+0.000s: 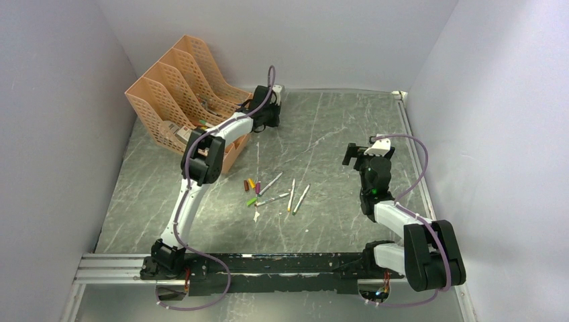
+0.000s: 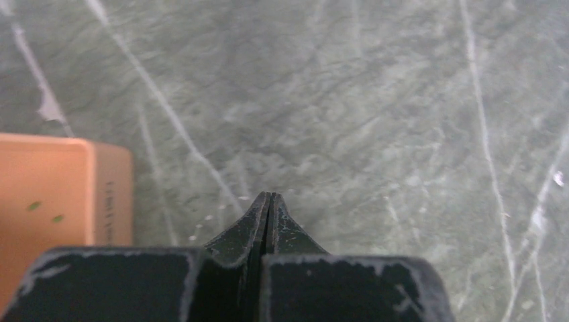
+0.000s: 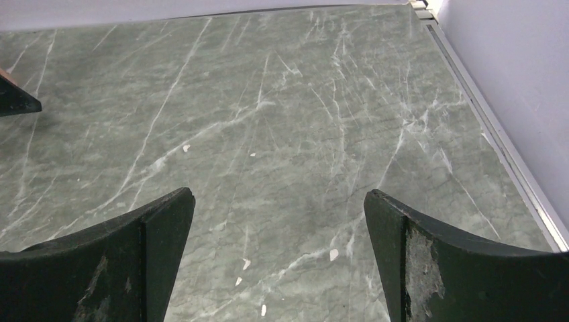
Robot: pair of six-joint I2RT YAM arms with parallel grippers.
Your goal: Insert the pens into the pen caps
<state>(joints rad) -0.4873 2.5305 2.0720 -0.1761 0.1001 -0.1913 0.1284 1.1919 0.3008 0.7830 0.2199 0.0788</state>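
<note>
Pens (image 1: 291, 194) and pen caps (image 1: 249, 184) lie clustered between the arms, barrels slanting near-left to far-right, basewards of both the left gripper (image 2: 268, 196), pinched empty beside the file rack (image 1: 176, 87), and the wide-open, slightly nearer right gripper (image 3: 278, 201).

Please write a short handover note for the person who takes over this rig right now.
Left end effector: shut, empty, over the table beside the rack, far from the pens.
Right end effector: open, empty, above the table at the right.
Pens: loose at the table's middle; caps clustered just left of them.
Done: no pen looks capped, though they are small in view.
Left: cap all pens.
</note>
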